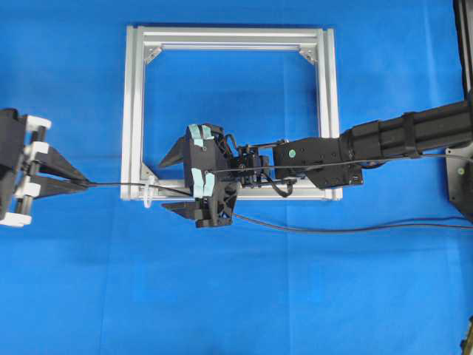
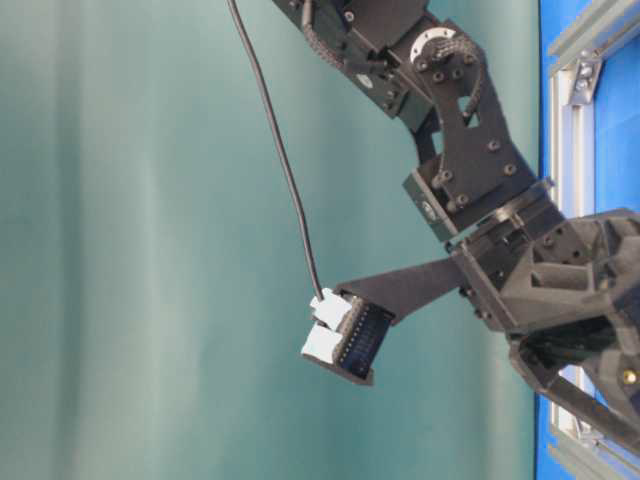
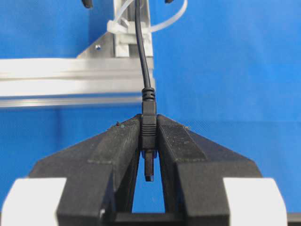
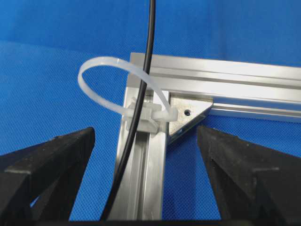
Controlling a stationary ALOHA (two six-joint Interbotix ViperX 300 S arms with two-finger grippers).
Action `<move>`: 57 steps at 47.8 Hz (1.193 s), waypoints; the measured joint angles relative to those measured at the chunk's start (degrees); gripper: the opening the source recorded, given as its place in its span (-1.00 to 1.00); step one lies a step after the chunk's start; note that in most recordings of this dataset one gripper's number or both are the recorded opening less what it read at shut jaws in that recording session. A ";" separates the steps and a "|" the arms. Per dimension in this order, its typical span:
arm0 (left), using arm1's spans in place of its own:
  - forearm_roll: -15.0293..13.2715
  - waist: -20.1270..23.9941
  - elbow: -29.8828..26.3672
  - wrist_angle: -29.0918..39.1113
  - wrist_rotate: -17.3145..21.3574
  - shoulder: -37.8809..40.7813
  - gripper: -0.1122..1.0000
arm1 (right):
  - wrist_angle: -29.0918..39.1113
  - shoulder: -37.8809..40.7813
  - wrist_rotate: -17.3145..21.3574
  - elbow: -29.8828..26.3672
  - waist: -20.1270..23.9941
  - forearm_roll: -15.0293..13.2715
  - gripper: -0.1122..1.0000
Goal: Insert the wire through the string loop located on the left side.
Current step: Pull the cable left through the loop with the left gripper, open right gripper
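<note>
Blue cloth covers the desk (image 1: 244, 296), and on it we see a square silver aluminium frame (image 1: 133, 111) lying flat.

Nearest in the left wrist view, our left tool (image 3: 149, 141) is clamped on the small dark plug (image 3: 148, 127) at the end of the wire (image 3: 141, 47); the plug's tip pokes back between the jaws. From the plug the thin black wire runs straight away to the frame's corner, where the whitish string loop (image 3: 170, 20) is fastened.

In the right wrist view the wire passes through that loop (image 4: 101, 66), a translucent tie arching off the frame's corner beside a metal corner bracket (image 4: 188, 115), and goes on along the frame's channel. Our right tool (image 4: 146, 174) stands with its jaws spread wide on either side of the corner, touching nothing.

From overhead, the left tool (image 1: 77, 183) sits well left of the frame, holding the wire taut, while the right tool (image 1: 171, 181) hovers over the frame's lower left corner.
</note>
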 measured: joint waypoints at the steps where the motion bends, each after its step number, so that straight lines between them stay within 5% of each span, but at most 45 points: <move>1: -0.09 0.00 0.00 1.14 -0.44 -1.49 -0.66 | 0.00 -0.09 0.00 0.00 -0.09 0.00 0.89; 26: 0.00 -0.09 -4.22 29.00 -4.83 -30.41 -0.66 | 0.00 -0.09 -0.09 0.00 0.09 -0.09 0.89; 57: 0.18 -0.09 -4.22 28.39 -4.83 -29.09 -0.65 | -0.09 0.00 -0.26 0.00 0.09 -0.09 0.89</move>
